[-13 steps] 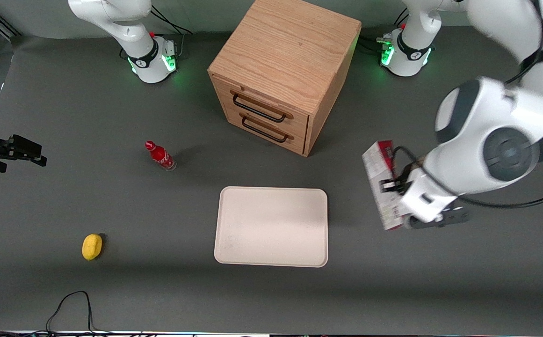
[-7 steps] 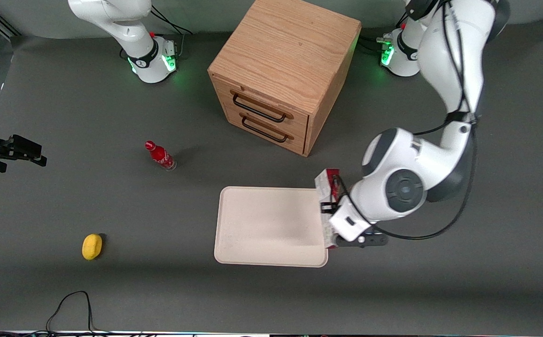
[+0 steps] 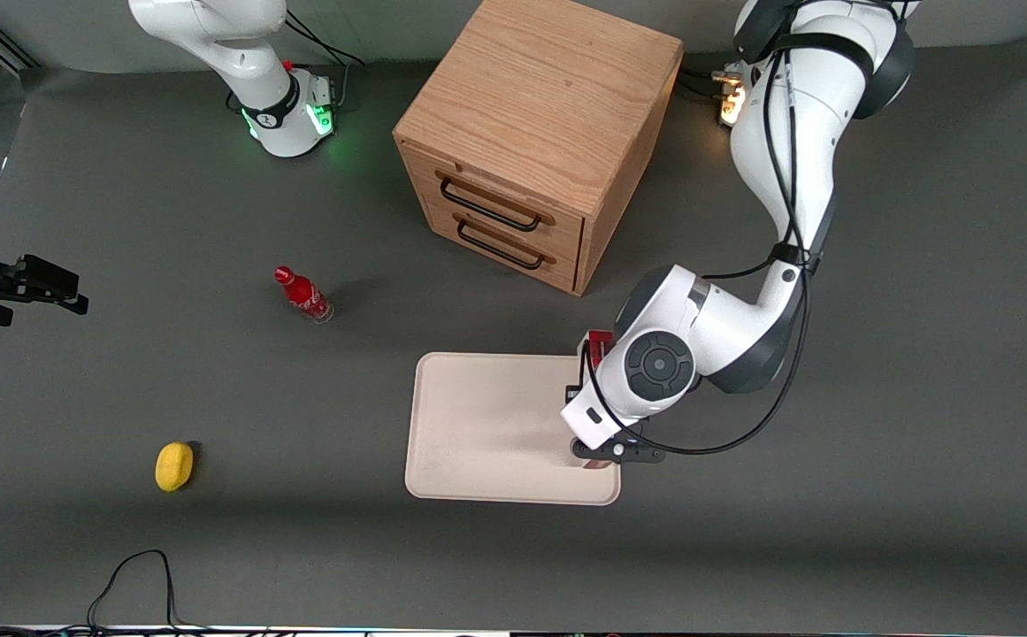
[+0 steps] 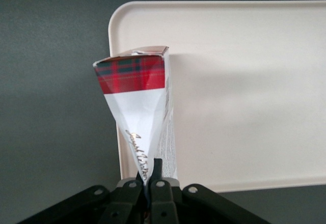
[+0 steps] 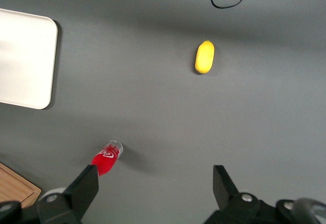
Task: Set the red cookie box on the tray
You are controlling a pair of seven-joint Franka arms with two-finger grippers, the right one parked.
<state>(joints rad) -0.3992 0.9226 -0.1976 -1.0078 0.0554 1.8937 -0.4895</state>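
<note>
Box (image 4: 136, 113) is pinched between my jaws right now, clamped at its near end, and it runs straight out from the gripper (image 4: 151, 183) with its tartan-red end face farthest from the wrist. From the wrist camera I see it standing on edge over the tray (image 4: 244, 81), just inside the tray's short rim; I can't tell whether it is touching the tray floor or hanging just above it. A soft shadow falls on the cream surface beside it.

From the front, the gripper (image 3: 597, 442) sits over the tray's (image 3: 478, 425) end toward the working arm, and my arm's white wrist covers most of the box (image 3: 600, 341), so only a sliver of red shows at the tray edge nearer the drawers.

Going farther from the camera: a yellow lemon (image 3: 174, 466) lies toward the parked arm's end, then a small red bottle (image 3: 302, 295) stands on the grey table, and the wooden drawer cabinet (image 3: 535, 141) sits farthest, above the tray in view.
</note>
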